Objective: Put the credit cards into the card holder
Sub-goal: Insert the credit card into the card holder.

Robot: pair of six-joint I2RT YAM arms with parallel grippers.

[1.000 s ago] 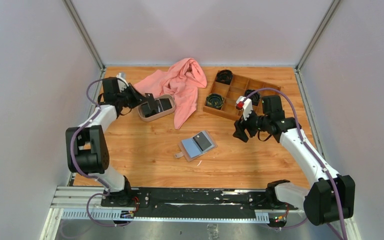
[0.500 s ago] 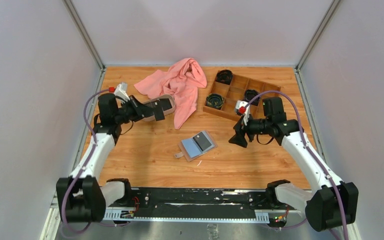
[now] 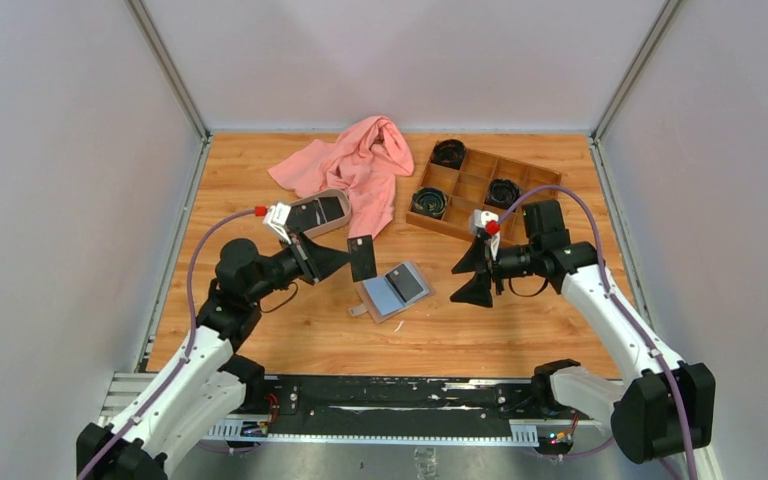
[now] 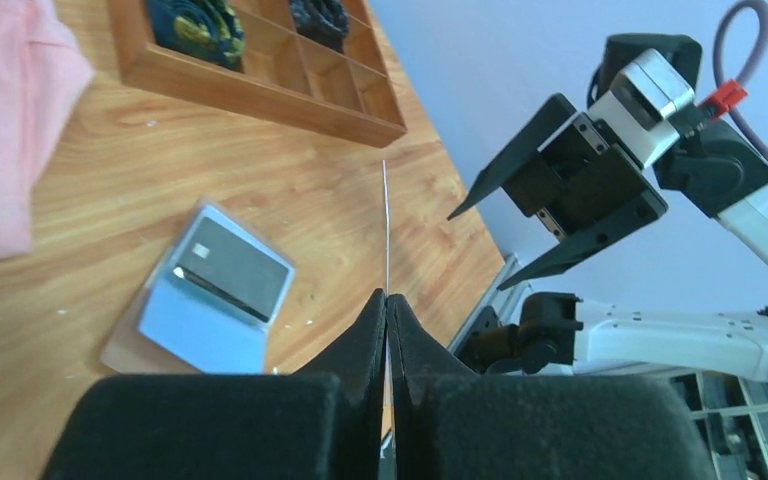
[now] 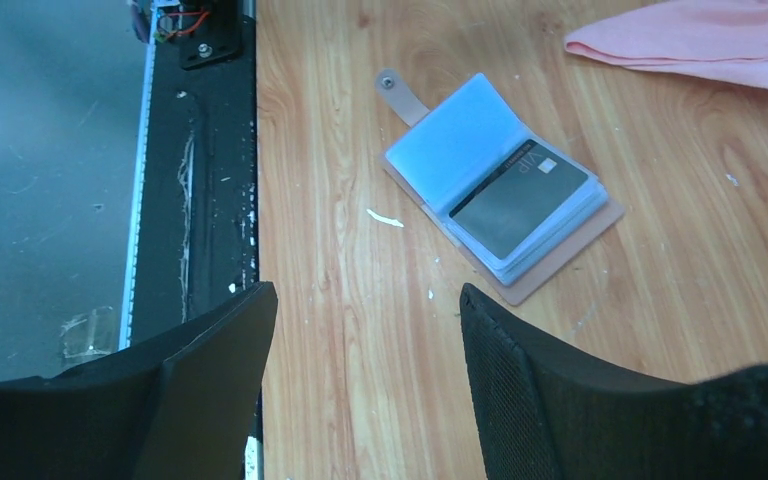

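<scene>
The left gripper [image 4: 387, 297] pinches what looks like a credit card [image 4: 385, 225], edge-on as a thin line, just right of the open card holder [image 4: 188, 332]. A dark card [image 4: 235, 282] sits in the holder. Beyond the holder stands the wooden box [image 4: 260, 88], and to its right the right gripper [image 4: 478, 252] gapes wide.

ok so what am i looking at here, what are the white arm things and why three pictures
Two white robot arms are bolted at the near edge of a wooden table. The wide picture comes from a fixed camera above and behind them; the other two come from a camera on each wrist, so each shows its own black fingers. On the table lie an open tan folding card holder with one dark card in it, a pink cloth, a brown wooden compartment box and an oval beige-rimmed tray. The left pincer is shut on a dark plastic credit card, close to the holder; its wrist camera sees that card edge-on, as a thin line. The right pincer is open and empty.
</scene>
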